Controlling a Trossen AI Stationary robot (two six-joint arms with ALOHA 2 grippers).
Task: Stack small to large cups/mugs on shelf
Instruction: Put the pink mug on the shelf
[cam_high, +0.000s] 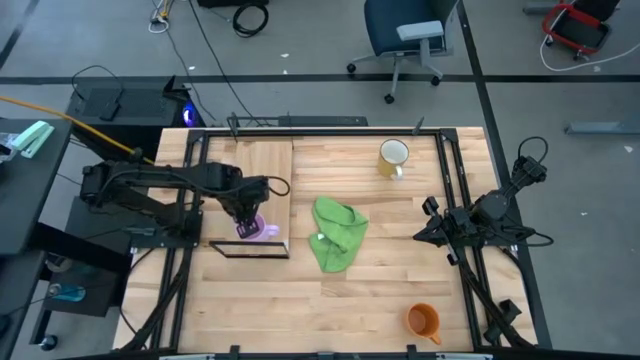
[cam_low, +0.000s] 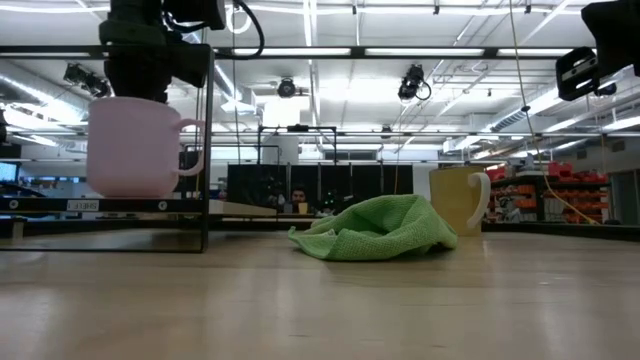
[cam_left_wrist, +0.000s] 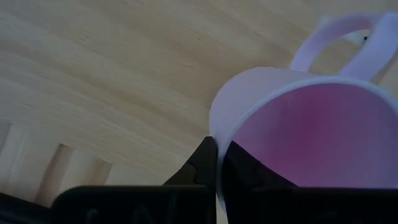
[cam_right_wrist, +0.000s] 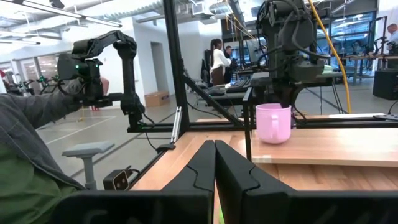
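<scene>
High view: purple mug (cam_high: 252, 228) near shelf (cam_high: 250, 190) end, left tool (cam_high: 243, 212) clamping its rim.

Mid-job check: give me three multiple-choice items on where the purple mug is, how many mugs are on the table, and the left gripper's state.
1. The purple mug sits:
A. on the green cloth
B. on the shelf
C. beside the orange mug

2. Mugs in the high view:
A. two
B. three
C. four

3. The left gripper is:
A. shut on the purple mug's rim
B. open above the cloth
C. parked off the table

Key: 1 B, it stands on the plank by the black frame. 2 B, purple, yellow mug, orange mug. 3 A, its fingers pinch the wall.
</scene>
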